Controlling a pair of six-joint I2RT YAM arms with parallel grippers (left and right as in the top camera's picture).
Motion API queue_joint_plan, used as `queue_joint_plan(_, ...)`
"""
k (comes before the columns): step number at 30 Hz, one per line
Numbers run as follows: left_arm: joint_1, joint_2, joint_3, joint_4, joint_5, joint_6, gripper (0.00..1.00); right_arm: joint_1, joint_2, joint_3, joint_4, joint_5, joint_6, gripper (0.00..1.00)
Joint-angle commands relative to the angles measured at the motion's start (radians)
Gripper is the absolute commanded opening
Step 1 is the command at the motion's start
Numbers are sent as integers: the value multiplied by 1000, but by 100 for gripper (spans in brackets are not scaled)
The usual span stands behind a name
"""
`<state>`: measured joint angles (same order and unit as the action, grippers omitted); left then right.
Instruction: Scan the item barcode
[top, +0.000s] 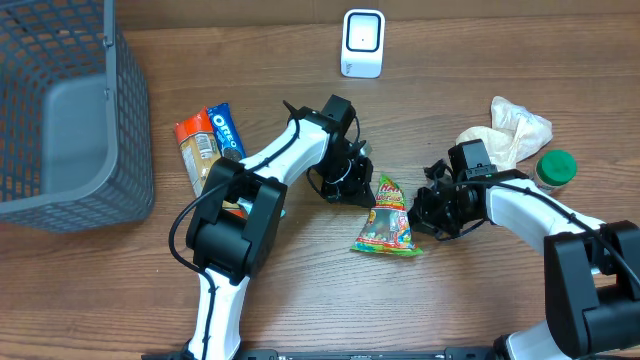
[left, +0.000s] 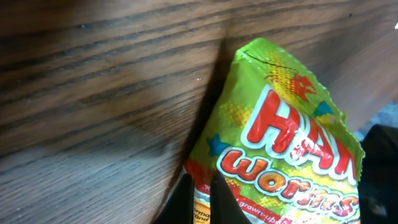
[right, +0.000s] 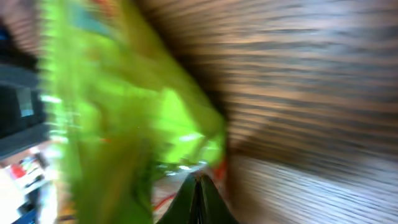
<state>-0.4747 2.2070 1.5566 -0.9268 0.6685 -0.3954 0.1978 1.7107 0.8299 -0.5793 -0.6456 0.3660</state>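
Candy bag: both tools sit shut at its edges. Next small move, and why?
Probably a slight lift off the table to test the hold. The left tool and right tool are both shut at the edges of the candy bag, but whether either really pinches the film is unclear. It lies front up, no barcode showing, well short of the scanner.

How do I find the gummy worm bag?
Start at the big grey basket on the left of the wooden table, then look across to the middle, between the left claw and the right claw. There lies the gummy worm bag. It is bright green, pointy like a triangle, with red letters, unlike the blue cookie pack and orange pack nearby.
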Motion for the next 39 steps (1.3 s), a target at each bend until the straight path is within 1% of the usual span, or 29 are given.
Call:
queue_joint_plan(1,-5,5,1,1,-15,-29,4,6,-29,1,24,-139,-3,4)
queue_joint_plan(6,-5,5,1,1,-18,-32,4,7,-85,32,17,-197,-2,4)
queue_joint_plan(12,-5,5,1,11,-18,-40,5,55,-166,53,18,-193,11,4)
queue_joint_plan(15,-5,5,1,12,-18,-40,4,72,-180,55,5,-122,51,4)
queue_joint_plan(19,-5,5,1,6,-18,-39,4,59,-179,55,-47,-20,103,4)
queue_joint_plan(25,-5,5,1,0,-18,-39,4,20,-179,55,-204,144,229,4)
queue_joint_plan(29,-5,5,1,0,-18,-39,4,19,-179,48,-267,180,272,4)
queue_joint_plan(33,-5,5,1,0,-18,-39,4,53,-179,4,-238,173,318,4)
queue_joint_plan(39,-5,5,1,0,-22,-39,4,116,-170,-56,-104,158,342,4)
